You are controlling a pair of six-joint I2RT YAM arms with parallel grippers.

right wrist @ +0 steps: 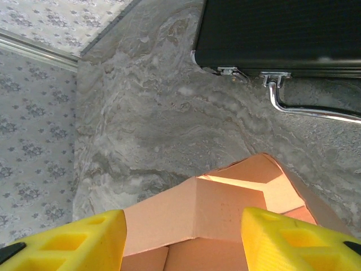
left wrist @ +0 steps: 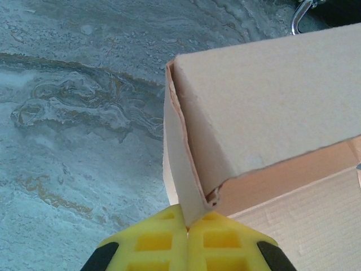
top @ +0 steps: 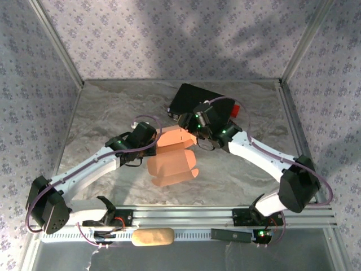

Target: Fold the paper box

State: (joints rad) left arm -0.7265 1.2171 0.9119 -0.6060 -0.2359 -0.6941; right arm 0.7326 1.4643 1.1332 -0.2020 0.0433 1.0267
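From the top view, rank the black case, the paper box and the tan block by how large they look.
1. Black case and paper box: about alike; the right arm hides part of the case.
2. Tan block: clearly smallest.

Salmon-tan paper box (top: 172,164), black case (top: 189,99), grey-marbled table (top: 113,107), floral walls (top: 169,34).

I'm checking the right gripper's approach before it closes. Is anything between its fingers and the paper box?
Nothing visible does. The right gripper is open, its fingers straddling the paper box's raised panel with no other object between. The black case lies beyond, apart from the box. The left gripper pinches a box corner.
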